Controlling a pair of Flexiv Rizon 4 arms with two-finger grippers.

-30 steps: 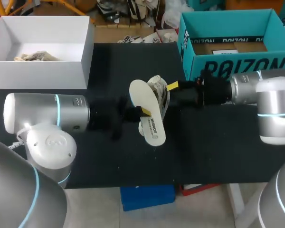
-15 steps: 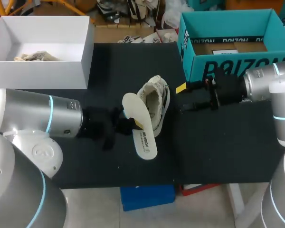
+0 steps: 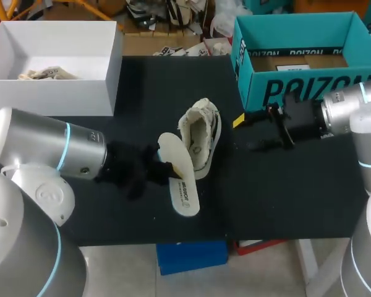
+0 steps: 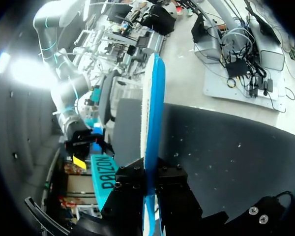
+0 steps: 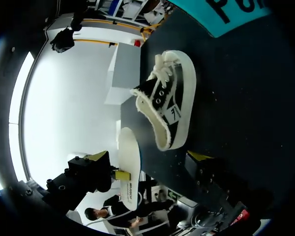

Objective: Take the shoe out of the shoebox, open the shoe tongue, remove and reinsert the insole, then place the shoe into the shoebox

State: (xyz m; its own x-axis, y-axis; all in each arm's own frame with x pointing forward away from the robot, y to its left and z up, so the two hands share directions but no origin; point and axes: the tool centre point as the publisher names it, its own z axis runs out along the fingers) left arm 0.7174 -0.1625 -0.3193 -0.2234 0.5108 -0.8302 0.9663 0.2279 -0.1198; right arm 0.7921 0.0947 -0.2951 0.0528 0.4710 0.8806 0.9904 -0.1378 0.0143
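One insole (image 3: 184, 193), dark print on it, sits low at centre, clamped between the closed fingers of our left gripper (image 3: 167, 168). One shoe (image 3: 198, 132) lies just beyond, mid-frame. Our right gripper (image 3: 247, 133), spread and empty, has backed away rightward. Two boxes behind: white box (image 3: 55, 93) upper left, lettered teal box (image 3: 309, 90) upper right.

Found the shoe (image 3: 200, 137) lying at mid-table, opening facing up. Saw the insole (image 3: 178, 176) just beside it on the near left, clamped in the left gripper (image 3: 167, 168). Noted the right gripper (image 3: 247, 132) spread and empty, right of the shoe, just near of the teal shoebox (image 3: 309, 86). Spotted a white box (image 3: 55, 96) far left.
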